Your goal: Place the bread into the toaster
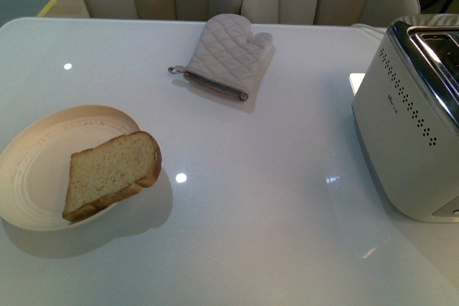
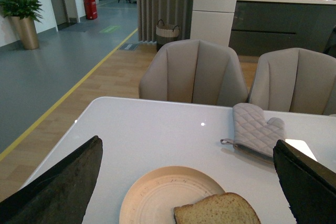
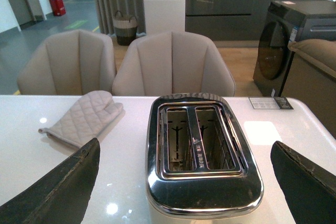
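Front view: thick tan bread (image 1: 111,175), golden-brown crust, overhangs plate (image 1: 36,170); left gripper (image 2: 186,141) and right gripper (image 3: 185,142) gape, empty.

The front view looks steeply down on the white table (image 1: 251,234) from close above its near edge, with the plate (image 1: 25,173) at 8 o'clock, the toaster (image 1: 401,134) at 3 and the oven mitt (image 1: 226,55) at 12. The left wrist view sits low over the plate, facing the chairs (image 2: 194,72) and the room beyond. The right wrist view hangs close above the toaster, facing likewise. All three share the oven mitt.
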Robot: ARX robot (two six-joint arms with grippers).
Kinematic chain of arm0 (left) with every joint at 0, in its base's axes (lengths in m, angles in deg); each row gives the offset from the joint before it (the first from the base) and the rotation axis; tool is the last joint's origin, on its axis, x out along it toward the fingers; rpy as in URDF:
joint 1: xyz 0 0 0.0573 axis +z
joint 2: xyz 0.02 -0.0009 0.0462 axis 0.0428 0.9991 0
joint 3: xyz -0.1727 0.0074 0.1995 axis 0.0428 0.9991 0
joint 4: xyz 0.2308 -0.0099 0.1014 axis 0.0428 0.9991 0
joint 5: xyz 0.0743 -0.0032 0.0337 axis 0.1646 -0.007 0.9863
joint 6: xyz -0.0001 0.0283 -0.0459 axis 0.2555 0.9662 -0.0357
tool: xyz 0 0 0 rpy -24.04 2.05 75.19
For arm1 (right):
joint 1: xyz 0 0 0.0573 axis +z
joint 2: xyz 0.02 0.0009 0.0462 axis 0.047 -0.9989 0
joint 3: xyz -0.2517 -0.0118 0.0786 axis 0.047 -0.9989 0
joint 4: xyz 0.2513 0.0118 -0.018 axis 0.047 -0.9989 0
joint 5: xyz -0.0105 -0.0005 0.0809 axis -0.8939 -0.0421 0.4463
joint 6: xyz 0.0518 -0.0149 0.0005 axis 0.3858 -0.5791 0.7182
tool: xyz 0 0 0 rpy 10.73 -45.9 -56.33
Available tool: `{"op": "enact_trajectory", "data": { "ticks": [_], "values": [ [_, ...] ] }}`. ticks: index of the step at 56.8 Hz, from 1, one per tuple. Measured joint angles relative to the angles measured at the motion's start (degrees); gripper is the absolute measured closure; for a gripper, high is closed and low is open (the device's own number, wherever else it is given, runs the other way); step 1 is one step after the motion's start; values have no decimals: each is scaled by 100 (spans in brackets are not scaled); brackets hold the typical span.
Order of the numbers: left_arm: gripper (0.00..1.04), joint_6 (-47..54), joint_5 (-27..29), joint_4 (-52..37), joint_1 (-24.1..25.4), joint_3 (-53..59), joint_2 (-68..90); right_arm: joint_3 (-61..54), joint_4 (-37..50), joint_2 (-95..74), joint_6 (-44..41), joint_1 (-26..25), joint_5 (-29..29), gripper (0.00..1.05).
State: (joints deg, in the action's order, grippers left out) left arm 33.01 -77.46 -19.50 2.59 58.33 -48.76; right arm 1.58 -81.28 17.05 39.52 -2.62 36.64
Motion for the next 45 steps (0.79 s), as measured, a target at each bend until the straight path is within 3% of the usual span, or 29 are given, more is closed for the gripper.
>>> {"op": "enact_trajectory", "data": {
  "ticks": [40, 42, 45],
  "values": [
    [7, 0, 2, 2, -2, 0, 2, 0, 0, 0, 0, 0, 0, 9],
    [7, -162, 201, 345, -52, -120, 151, 0, 0, 0, 2, 0, 0, 9],
    [7, -922, 573, 1810, -190, -785, 1064, 0, 0, 0, 0, 0, -2, 9]
  ]
}}
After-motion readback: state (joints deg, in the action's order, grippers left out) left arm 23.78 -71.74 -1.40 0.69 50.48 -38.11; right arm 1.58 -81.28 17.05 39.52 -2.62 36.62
